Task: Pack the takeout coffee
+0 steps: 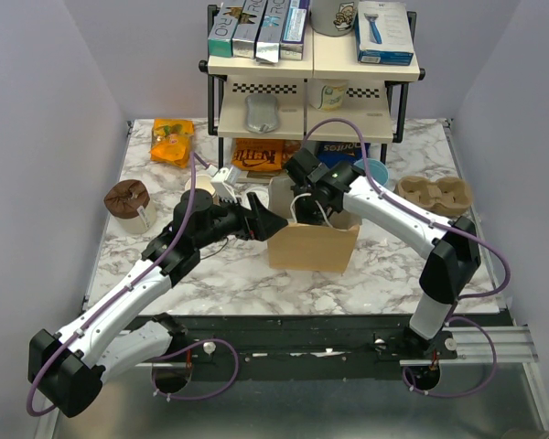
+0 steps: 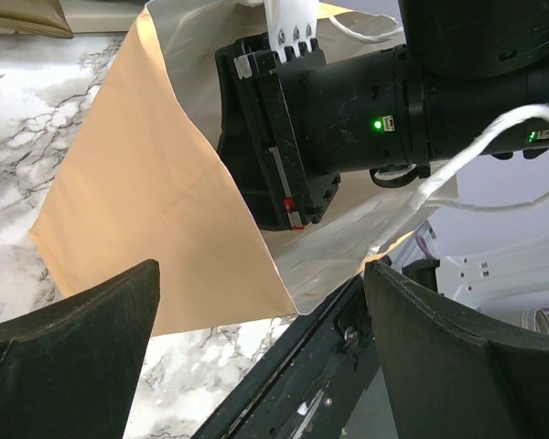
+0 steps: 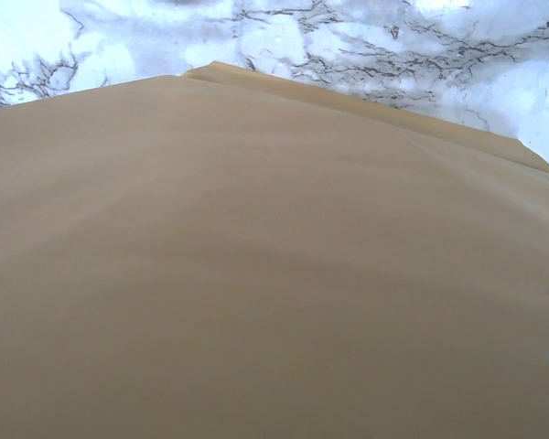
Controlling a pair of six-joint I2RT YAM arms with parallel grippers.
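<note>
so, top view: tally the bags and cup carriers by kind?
Snack bags: 3 (orange packet back left, orange Kettle bag at the back, blue bag beside it)
Brown paper bag: 1
Moulded cardboard cup carrier: 1
Total: 5

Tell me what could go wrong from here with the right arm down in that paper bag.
The right gripper is down inside the paper bag; pulling out may snag a wall and tip it. The open left gripper hangs at the bag's left edge and could shove or crease it.
</note>
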